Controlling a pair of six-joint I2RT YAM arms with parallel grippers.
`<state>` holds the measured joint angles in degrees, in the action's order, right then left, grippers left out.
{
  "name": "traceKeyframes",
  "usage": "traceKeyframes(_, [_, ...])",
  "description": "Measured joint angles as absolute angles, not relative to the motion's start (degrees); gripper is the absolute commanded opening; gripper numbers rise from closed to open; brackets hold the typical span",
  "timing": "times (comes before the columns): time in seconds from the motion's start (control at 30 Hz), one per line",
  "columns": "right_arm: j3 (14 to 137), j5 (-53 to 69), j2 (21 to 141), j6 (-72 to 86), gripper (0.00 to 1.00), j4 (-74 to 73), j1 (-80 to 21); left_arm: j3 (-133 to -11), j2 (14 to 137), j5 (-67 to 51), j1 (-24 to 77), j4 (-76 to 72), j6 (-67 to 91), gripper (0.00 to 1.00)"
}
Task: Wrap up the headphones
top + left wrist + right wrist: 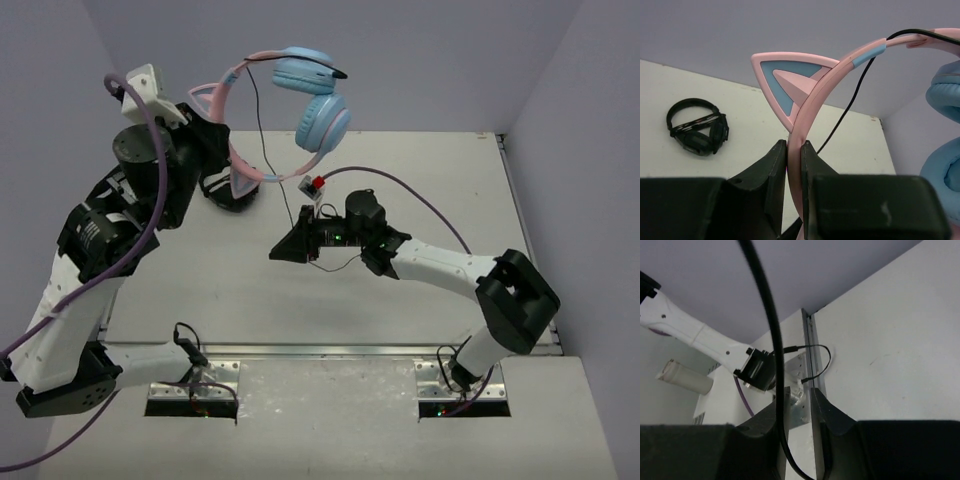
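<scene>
Two headsets are in view. The headphones (320, 118) hang in the air over the far left of the bench (430, 200), with their pink headband (840, 65) pinched tight by the left end effector (794, 150). The black headphones (697, 129) lie on the bench. One thin black cable (771, 325) drops between the fingers of the right end effector (800, 400), which stand narrowly spread. The bench is white, and pale grey-lilac walls (420, 60) close it in on three sides.

Headphones: two, namely pink cat-ear headphones (325, 120), black headphones (697, 130). Pincers: two, namely left pincer (794, 148), right pincer (799, 392). Table (420, 190): one.
</scene>
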<state>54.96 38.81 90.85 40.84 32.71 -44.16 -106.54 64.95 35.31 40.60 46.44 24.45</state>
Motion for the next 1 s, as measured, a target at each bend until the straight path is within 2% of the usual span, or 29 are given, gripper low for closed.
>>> traceKeyframes(0.13, [49.4,40.3,91.0,44.7,0.17,38.9,-45.3,-105.3,67.8,42.5,40.6,45.3,24.4,0.00])
traceKeyframes(0.23, [46.2,41.0,91.0,46.9,0.16,42.0,-45.2,-106.3,71.4,45.7,39.9,45.0,23.6,0.00])
traceKeyframes(0.47, [40.5,42.3,88.8,50.2,0.19,45.8,-45.5,-107.3,76.8,45.3,33.1,44.3,23.0,0.00])
traceKeyframes(0.63, [35.7,42.7,83.5,51.4,0.06,46.2,-47.4,-106.3,76.9,45.4,28.6,43.4,23.0,0.00])
traceKeyframes(0.8, [31.9,43.5,78.9,52.5,0.05,47.4,-48.2,-104.9,76.9,45.3,28.0,40.4,22.7,0.00])
traceKeyframes(0.83, [31.5,43.6,78.1,52.5,0.02,47.2,-48.2,-104.6,76.9,45.2,27.8,40.0,22.5,0.00])
traceKeyframes(1.0, [30.8,43.3,72.6,48.9,0.01,39.5,-48.2,-104.1,77.8,42.9,23.9,39.6,22.3,0.00])
